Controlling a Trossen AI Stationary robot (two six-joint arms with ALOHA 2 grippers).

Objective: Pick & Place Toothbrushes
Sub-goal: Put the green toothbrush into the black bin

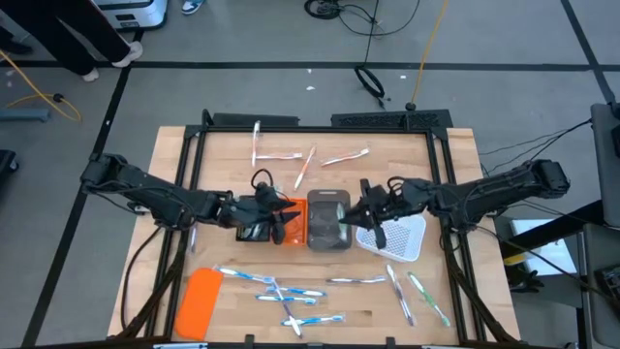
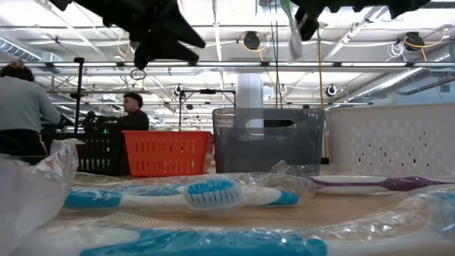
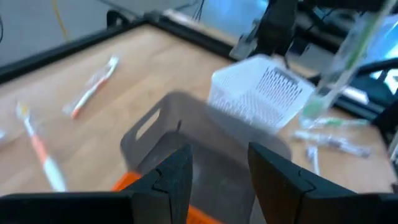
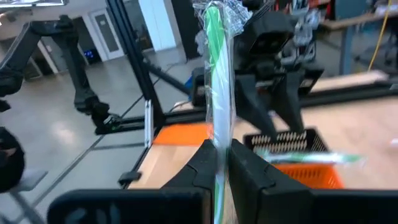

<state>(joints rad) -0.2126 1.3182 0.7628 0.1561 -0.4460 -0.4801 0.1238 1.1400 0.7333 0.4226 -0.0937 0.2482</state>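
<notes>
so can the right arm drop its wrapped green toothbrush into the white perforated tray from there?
Probably yes. The right gripper is shut on the wrapped green toothbrush, above the right side of the grey tray, beside the white perforated tray, whose top looks unobstructed.

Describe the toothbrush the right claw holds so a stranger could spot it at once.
Start at the row of trays mid-table and find the white tray at its right end. Left of it, above the grey tray, the right claw is shut on a green toothbrush. It alone is off the table, upright in clear wrap.
</notes>
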